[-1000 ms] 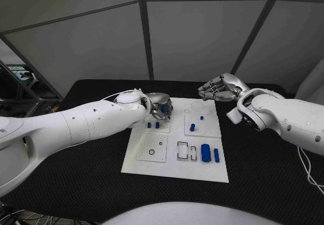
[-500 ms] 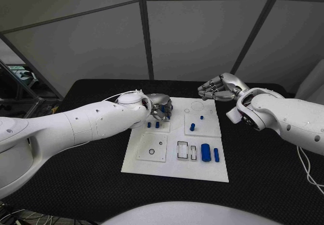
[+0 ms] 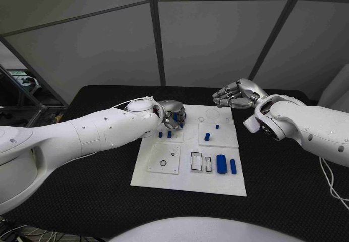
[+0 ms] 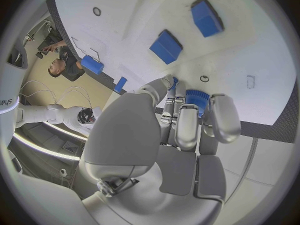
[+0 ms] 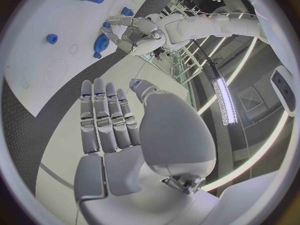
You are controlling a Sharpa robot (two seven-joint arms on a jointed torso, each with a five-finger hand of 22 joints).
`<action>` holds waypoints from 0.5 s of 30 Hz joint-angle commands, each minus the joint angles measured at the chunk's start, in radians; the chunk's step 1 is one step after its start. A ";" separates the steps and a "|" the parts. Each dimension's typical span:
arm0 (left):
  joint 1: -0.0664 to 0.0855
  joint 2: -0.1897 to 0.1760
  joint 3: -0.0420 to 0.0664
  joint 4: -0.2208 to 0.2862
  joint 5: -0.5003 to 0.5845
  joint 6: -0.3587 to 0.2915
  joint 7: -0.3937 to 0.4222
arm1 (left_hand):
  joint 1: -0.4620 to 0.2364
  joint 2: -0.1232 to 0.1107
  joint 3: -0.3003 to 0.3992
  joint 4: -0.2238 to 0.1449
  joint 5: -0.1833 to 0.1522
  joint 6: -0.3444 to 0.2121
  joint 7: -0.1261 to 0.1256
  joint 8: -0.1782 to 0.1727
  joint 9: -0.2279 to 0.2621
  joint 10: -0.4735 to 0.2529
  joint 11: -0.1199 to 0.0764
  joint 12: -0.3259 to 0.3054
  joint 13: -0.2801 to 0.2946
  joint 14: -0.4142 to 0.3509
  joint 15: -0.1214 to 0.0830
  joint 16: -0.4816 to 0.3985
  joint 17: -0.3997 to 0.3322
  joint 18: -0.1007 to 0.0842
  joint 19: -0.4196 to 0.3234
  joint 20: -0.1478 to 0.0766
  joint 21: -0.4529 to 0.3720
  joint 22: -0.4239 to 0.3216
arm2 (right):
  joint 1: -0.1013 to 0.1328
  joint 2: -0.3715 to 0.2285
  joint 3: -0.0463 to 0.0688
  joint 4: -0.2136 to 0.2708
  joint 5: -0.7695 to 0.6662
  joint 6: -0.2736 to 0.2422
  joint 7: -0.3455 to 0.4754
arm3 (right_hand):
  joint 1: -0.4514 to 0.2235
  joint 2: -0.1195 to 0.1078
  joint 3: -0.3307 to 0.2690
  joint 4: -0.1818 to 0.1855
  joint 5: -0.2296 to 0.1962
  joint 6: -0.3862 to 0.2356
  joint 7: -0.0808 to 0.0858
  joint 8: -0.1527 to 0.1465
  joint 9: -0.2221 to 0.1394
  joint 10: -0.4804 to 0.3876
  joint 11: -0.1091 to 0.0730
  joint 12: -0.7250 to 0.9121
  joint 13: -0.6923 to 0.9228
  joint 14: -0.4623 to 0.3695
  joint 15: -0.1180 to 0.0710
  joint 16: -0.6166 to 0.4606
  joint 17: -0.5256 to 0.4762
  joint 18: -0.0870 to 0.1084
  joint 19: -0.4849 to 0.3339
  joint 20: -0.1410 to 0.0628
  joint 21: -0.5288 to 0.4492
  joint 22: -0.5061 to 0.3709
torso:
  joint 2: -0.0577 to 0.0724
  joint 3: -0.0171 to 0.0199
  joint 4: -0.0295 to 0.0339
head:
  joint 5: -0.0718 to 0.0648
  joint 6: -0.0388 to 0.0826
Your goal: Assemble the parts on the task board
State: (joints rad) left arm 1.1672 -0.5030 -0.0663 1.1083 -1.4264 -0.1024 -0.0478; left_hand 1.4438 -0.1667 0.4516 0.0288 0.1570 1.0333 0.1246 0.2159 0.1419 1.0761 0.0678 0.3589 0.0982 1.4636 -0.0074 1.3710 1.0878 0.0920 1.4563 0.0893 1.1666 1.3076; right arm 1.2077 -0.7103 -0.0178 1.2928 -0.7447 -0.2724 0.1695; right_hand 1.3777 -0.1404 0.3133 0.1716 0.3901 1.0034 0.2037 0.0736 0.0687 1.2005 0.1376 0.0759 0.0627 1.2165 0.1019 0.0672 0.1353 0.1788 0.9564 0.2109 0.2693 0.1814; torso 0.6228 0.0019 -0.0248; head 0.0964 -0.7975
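Pinching a ribbed blue part (image 4: pixel 195 98) at its fingertips, left robot hand (image 4: pixel 178 130), over the task board (image 4: pixel 250 45)

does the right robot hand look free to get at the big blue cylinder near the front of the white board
Probably yes. The right robot hand hovers empty over the far edge of the white board, and the big blue cylinder lies in the open on that side. The left robot hand is busy farther back.

Grey panel walls (image 3: pixel 211 40) stand behind the black table (image 3: pixel 87 191).
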 commanded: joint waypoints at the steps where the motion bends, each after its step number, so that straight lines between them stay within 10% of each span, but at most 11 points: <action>1: -0.002 0.001 -0.001 0.001 -0.007 0.002 0.011 | -0.001 0.006 0.011 0.000 -0.007 0.013 0.000 -0.005 0.000 0.013 -0.003 -0.009 -0.003 0.008 -0.005 0.006 0.000 -0.017 0.009 -0.002 0.007 0.159 | 0.002 0.001 0.001 0.001 0.003 0.002 0.007 | -0.006 0.001 0.005 0.001 0.005 -0.004 0.002 -0.003 -0.001 -0.007 0.001 -0.005 -0.001 -0.006 -0.003 -0.003 -0.001 0.004 0.006 0.002 -0.003 -0.001 | 0.000 0.0000 0.0004 | 0.000 0.000; 11: -0.005 -0.026 0.002 0.032 0.005 -0.035 0.023 | -0.011 0.003 0.022 -0.007 -0.008 0.029 -0.001 -0.009 -0.002 0.032 -0.005 -0.023 -0.006 0.008 -0.007 0.006 -0.004 -0.018 0.011 -0.005 0.011 0.161 | 0.002 -0.001 0.001 0.003 0.003 0.002 0.007 | -0.006 0.001 0.005 0.001 0.005 -0.004 0.002 -0.003 -0.001 -0.007 0.001 -0.005 -0.001 -0.006 -0.003 -0.003 -0.001 0.004 0.006 0.002 -0.003 -0.001 | 0.000 -0.0007 0.0008 | -0.001 0.004; 15: -0.005 -0.046 0.036 0.055 0.014 -0.044 0.022 | -0.015 0.001 0.024 -0.008 -0.008 0.030 0.001 -0.011 -0.003 0.034 -0.005 -0.028 -0.008 0.008 -0.007 0.006 -0.005 -0.018 0.011 -0.005 0.012 0.162 | 0.002 -0.003 0.001 0.003 0.003 0.001 0.007 | -0.006 0.001 0.005 0.001 0.005 -0.004 0.002 -0.003 -0.001 -0.007 0.001 -0.005 -0.001 -0.006 -0.003 -0.003 -0.001 0.004 0.006 0.002 -0.003 -0.001 | 0.000 0.0002 0.0005 | -0.001 0.006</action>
State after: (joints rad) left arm 1.1573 -0.5439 -0.0367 1.1529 -1.4232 -0.1217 -0.0376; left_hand 1.4394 -0.1630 0.4707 0.0206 0.1532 1.0561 0.1267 0.2079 0.1389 1.1023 0.0654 0.3348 0.0913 1.4636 -0.0073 1.3709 1.0839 0.0920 1.4597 0.0858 1.1727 1.3076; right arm 1.2077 -0.7126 -0.0178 1.2940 -0.7447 -0.2724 0.1698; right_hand 1.3777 -0.1404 0.3133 0.1716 0.3901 1.0034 0.2037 0.0736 0.0687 1.2005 0.1376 0.0759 0.0627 1.2165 0.1019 0.0672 0.1355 0.1787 0.9564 0.2109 0.2695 0.1816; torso 0.6227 0.0014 -0.0245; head 0.0960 -0.7924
